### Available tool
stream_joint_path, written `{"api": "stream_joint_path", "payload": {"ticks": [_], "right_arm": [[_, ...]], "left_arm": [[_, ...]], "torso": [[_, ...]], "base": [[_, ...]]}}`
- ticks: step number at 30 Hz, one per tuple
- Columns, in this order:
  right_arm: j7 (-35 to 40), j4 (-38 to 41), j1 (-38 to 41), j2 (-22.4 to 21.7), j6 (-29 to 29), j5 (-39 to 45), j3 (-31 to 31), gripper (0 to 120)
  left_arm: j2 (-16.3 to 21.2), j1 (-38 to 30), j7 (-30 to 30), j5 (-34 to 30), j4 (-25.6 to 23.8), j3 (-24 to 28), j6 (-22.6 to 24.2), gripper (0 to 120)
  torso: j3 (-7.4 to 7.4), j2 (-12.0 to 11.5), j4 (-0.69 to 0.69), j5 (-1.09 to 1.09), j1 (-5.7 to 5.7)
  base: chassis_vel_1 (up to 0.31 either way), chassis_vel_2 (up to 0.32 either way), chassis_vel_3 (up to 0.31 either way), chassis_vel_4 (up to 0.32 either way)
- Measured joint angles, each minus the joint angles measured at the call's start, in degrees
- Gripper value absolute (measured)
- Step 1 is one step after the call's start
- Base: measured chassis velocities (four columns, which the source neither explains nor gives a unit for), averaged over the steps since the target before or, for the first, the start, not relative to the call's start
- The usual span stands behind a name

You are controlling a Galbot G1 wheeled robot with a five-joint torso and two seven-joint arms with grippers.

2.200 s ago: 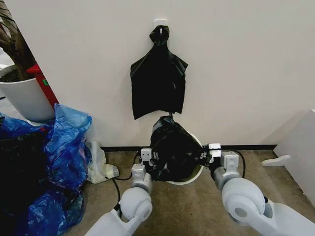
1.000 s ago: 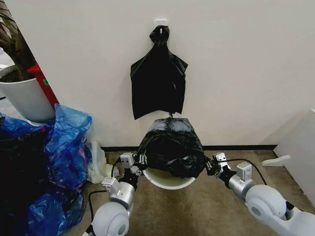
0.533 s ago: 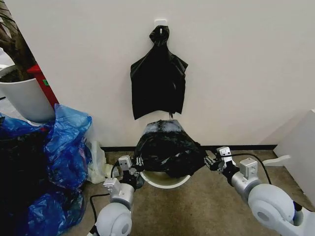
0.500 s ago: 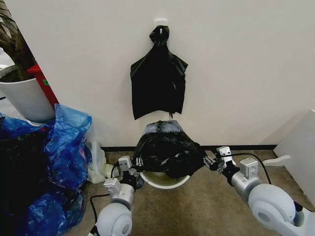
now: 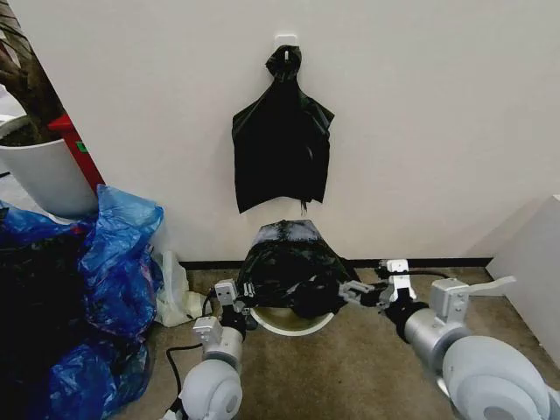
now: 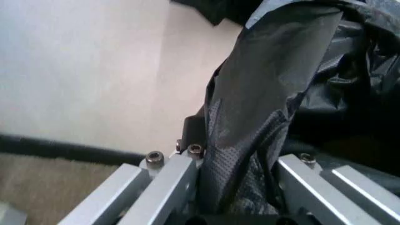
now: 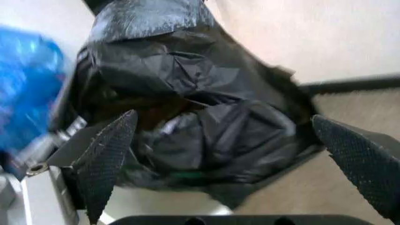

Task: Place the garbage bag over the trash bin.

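We see the garbage bag (image 5: 291, 267) heaped over the far side of the trash bin (image 5: 284, 320) at lower centre, its long axis running left to right between our grippers. Our left gripper (image 5: 234, 296) pinches the bag's left edge. Our right gripper (image 5: 366, 292) sits spread wide and empty just right of the bag, so we judge the loose right edge the one to take.

soft even light, blurry wrist views

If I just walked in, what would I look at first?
Probably the crinkly black garbage bag bunched over the white trash bin by the wall, with the left gripper pinching its edge and the right gripper open beside it. Next, the black bag on the wall hook and the blue bags at left.
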Motion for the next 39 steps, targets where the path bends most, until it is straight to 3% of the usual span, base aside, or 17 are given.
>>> {"api": "stream_joint_path", "payload": {"ticks": [2, 6, 7, 12, 23, 28, 30, 39], "right_arm": [[1.58, -0.17, 2.85, 1.21, 0.58, 2.25, -0.87, 100], [-15.82, -1.53, 2.02, -2.97, -2.31, -12.11, -0.90, 100], [-15.82, -1.53, 2.02, -2.97, -2.31, -12.11, -0.90, 100], [-29.67, -1.29, 2.68, -8.35, -4.77, -19.50, -2.50, 100], [-33.25, -3.48, 2.17, -10.75, -6.70, -26.07, -3.56, 100], [-33.24, -4.26, 1.73, -10.14, -7.18, -27.19, -4.03, 80], [-33.24, -4.41, 1.70, -10.02, -7.18, -27.56, -4.10, 79], [-32.75, -4.92, 1.50, -9.61, -6.91, -28.93, -4.20, 43]], "left_arm": [[0.26, 0.01, 1.10, 0.98, -0.01, 0.02, -0.65, 4], [1.57, -0.91, 2.22, 1.41, -0.08, 0.03, -0.65, 4], [1.57, -0.91, 2.22, 1.41, -0.08, 0.03, -0.65, 4], [3.02, -2.56, 2.94, 1.39, -0.71, 0.02, 0.46, 4], [4.56, -3.65, 3.75, 2.57, -2.36, 0.94, 1.33, 4], [5.23, -3.06, 3.76, 2.59, -4.25, 1.08, 1.87, 4], [5.32, -2.94, 3.76, 2.59, -4.49, 1.09, 1.89, 4], [5.62, -2.36, 3.83, 2.59, -5.64, 1.08, 1.97, 4]], "torso": [[0.00, 0.00, 0.03, -0.01, 0.00], [0.00, 0.00, -0.01, -0.02, 0.00], [0.00, 0.00, -0.01, -0.02, 0.00], [0.00, -0.01, 0.02, -0.01, 0.00], [0.00, -0.01, 0.00, -0.01, 0.00], [0.00, -0.01, 0.00, -0.01, 0.00], [0.00, -0.01, 0.00, -0.01, 0.00], [0.00, -0.01, 0.00, -0.01, 0.00]], "base": [[0.000, 0.000, 0.000, 0.000], [0.000, 0.000, 0.000, 0.000], [0.000, 0.000, 0.000, 0.000], [0.000, 0.000, 0.000, 0.000], [0.000, 0.000, 0.000, 0.000], [0.000, 0.000, 0.000, 0.000], [0.000, 0.000, 0.000, 0.000], [0.000, 0.000, 0.000, 0.000]]}}
